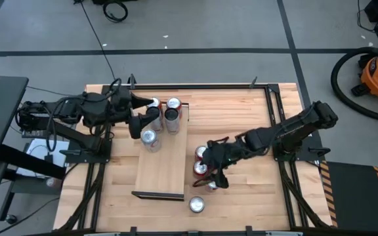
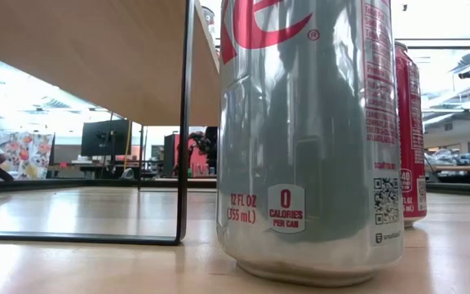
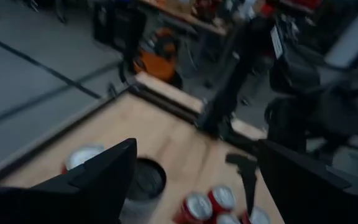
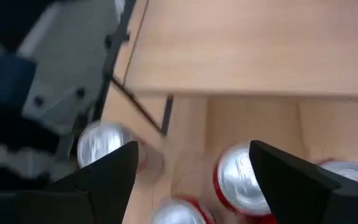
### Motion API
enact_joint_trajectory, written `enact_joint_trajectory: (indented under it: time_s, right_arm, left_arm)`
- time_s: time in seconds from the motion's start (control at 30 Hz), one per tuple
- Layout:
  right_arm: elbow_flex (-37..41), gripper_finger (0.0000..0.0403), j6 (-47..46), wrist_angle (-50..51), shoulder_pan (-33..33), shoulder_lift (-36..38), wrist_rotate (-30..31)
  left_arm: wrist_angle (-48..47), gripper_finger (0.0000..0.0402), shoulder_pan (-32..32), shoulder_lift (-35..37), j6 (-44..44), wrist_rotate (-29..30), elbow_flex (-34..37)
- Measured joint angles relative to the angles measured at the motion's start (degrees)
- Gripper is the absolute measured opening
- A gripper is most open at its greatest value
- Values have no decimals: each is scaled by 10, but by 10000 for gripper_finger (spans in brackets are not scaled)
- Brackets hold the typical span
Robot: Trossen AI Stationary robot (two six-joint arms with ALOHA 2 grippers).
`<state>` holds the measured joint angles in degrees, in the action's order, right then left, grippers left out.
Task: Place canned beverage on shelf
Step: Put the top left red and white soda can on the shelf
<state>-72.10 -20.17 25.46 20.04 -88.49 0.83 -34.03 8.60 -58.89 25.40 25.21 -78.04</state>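
On the wooden table (image 1: pixel 241 203) we see the shelf (image 1: pixel 166 164) at centre. The left gripper (image 1: pixel 142 124), open-fingered, hovers at eleven o'clock over shelved cans (image 1: pixel 172 113). The right gripper (image 1: pixel 209 167), fingers spread, hovers over red cans (image 1: pixel 201 168) just right of the shelf.

Lighting: even, bright overhead light on the worktop (image 1: pixel 241 111) in the high view, with short soft shadows under the arms. Low view: silver can (image 2: pixel 308 139) close and sharp, backlit by glaring ceiling light. Both wrist views: heavy motion blur, left wrist view dimmer.
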Motion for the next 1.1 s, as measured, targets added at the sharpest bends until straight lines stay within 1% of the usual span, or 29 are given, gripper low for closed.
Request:
enact_joint_trajectory:
  time_s: [0.07,0.17,0.23,0.4,0.53,0.67,0.77,0.87,0.97,1.1]
  right_arm:
    - [-11,311,-32,3,28,-6,43]
    - [-48,305,-69,1,66,-34,81]
    - [-75,302,-78,13,84,-63,96]
    - [-166,297,-93,42,115,-147,134]
    - [-248,294,-108,101,134,-203,173]
    - [-299,294,-132,143,143,-249,173]
    - [-317,294,-164,178,152,-271,165]
    - [-318,294,-198,199,166,-277,155]
    - [-318,294,-215,220,180,-276,180]
    - [-316,294,-200,237,193,-276,217]
  left_arm:
    - [-16,341,-14,0,7,-48,0]
    - [-33,341,-35,0,8,-99,0]
    - [-41,341,-45,0,8,-114,0]
    - [-53,341,-49,1,5,-127,0]
    - [-49,341,-49,4,5,-174,0]
    - [-42,341,-49,5,5,-213,0]
    - [-34,341,-49,7,5,-237,0]
    - [-33,341,-49,11,5,-253,0]
    - [-34,341,-48,15,4,-256,0]
    - [-31,341,-49,20,-16,-256,0]
